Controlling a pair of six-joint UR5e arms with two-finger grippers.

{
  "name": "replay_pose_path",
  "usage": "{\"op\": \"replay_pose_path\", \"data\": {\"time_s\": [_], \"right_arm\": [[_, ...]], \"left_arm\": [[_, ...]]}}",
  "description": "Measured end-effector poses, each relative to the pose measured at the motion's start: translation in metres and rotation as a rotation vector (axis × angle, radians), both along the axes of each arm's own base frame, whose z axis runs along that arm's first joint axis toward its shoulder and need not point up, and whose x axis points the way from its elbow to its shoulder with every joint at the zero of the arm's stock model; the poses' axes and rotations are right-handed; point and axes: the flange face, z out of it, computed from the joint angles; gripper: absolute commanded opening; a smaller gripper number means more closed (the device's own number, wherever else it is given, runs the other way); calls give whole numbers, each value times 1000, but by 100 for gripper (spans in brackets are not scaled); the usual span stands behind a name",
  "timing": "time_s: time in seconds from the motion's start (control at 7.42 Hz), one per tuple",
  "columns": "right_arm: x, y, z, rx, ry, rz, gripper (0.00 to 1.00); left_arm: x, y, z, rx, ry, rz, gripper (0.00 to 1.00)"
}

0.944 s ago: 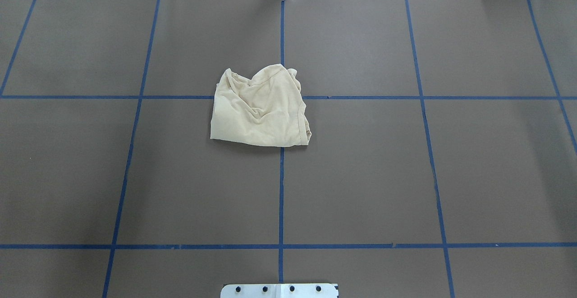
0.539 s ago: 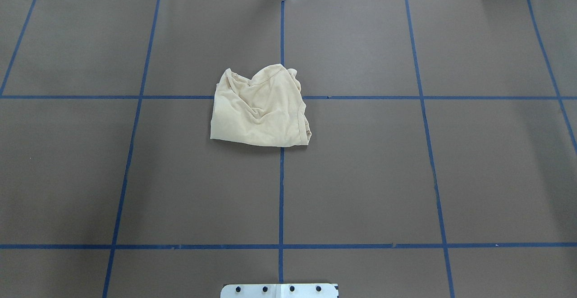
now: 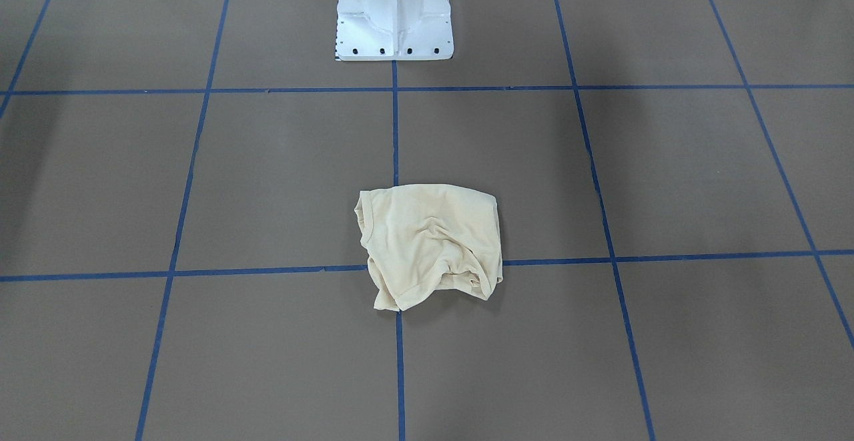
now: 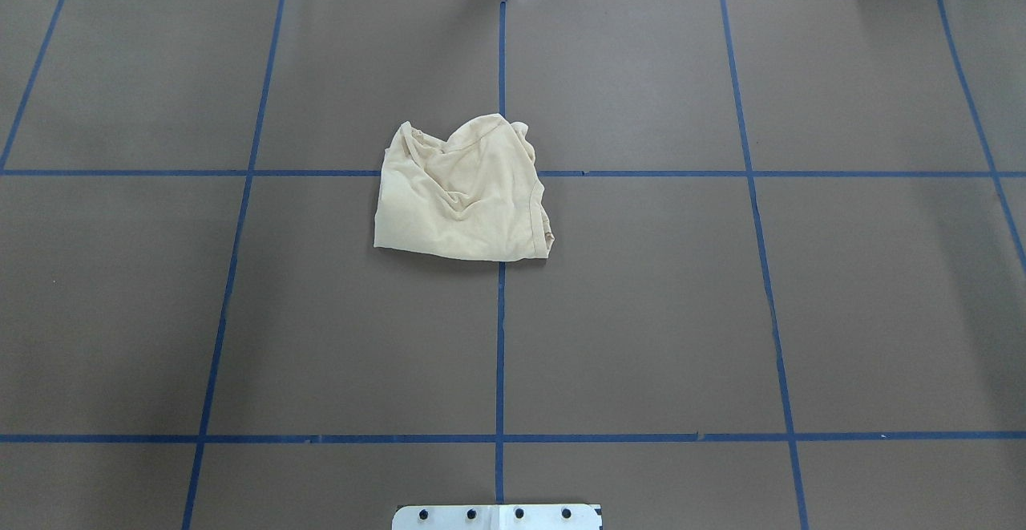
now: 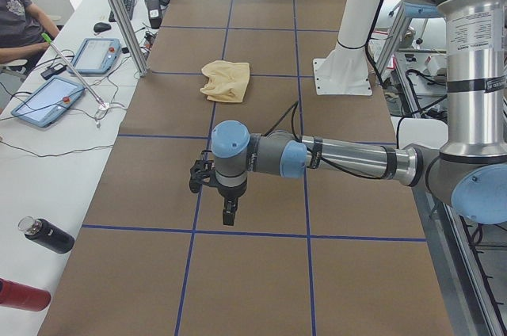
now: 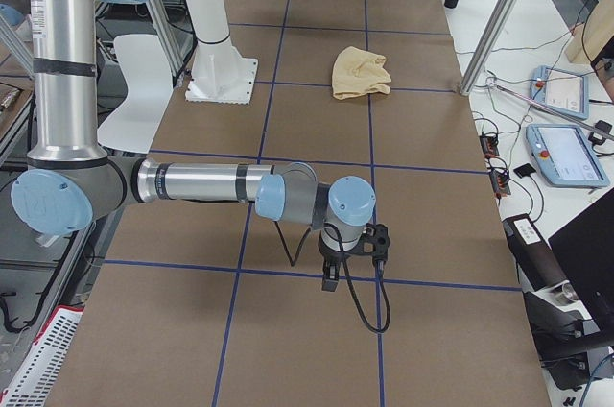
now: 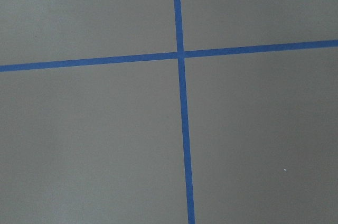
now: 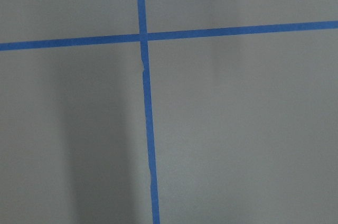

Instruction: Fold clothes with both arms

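Note:
The cream-yellow shirt (image 4: 461, 193) lies crumpled in a compact heap at the middle of the brown table, over a crossing of blue tape lines; its print and label are hidden. It also shows in the front view (image 3: 430, 241) and in both side views (image 5: 226, 81) (image 6: 360, 71). My left gripper (image 5: 228, 217) hangs point-down over the table far from the shirt, towards the left end. My right gripper (image 6: 329, 277) hangs likewise towards the right end. Both show only in the side views, so I cannot tell whether they are open or shut. The wrist views show only table and tape.
The white pedestal base (image 3: 393, 14) stands at the robot's side of the table. Beyond the far edge are aluminium posts (image 5: 119, 11), teach pendants (image 5: 43, 101) (image 6: 566, 153), bottles (image 5: 47, 234) and a seated person (image 5: 20, 23).

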Motion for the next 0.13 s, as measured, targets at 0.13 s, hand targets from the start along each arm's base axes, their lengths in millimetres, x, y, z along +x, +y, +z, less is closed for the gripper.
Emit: {"op": "replay_pose_path", "data": {"time_s": [0.13], "right_arm": [[0,0,0,0,0,0,100]], "left_arm": [[0,0,0,0,1,0,100]]}}
